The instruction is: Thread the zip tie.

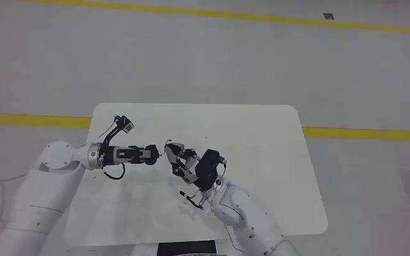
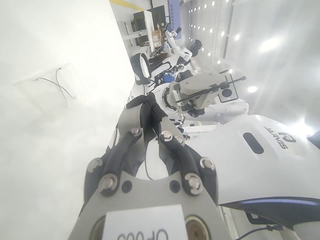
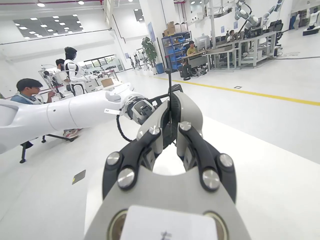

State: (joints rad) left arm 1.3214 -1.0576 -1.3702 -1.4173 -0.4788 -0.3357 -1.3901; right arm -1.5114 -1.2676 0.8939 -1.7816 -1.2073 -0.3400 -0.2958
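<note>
Above the white table (image 1: 269, 134), left of its centre: the zip tie (image 3: 170, 86), a thin black strip with a small head at its top, stands upright, clamped between the fingers of the right gripper (image 3: 171, 102). The left gripper (image 2: 150, 108), just to its left, is pressed together on a thin black strand (image 2: 146, 162). A white printed label (image 3: 170, 222) sits behind the right gripper's fingers.

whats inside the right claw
A thin black zip tie is clamped between the fingers of the right claw, its small head sticking out past the tips. The part pinched between the pads is covered, so its lower end cannot be seen.
</note>
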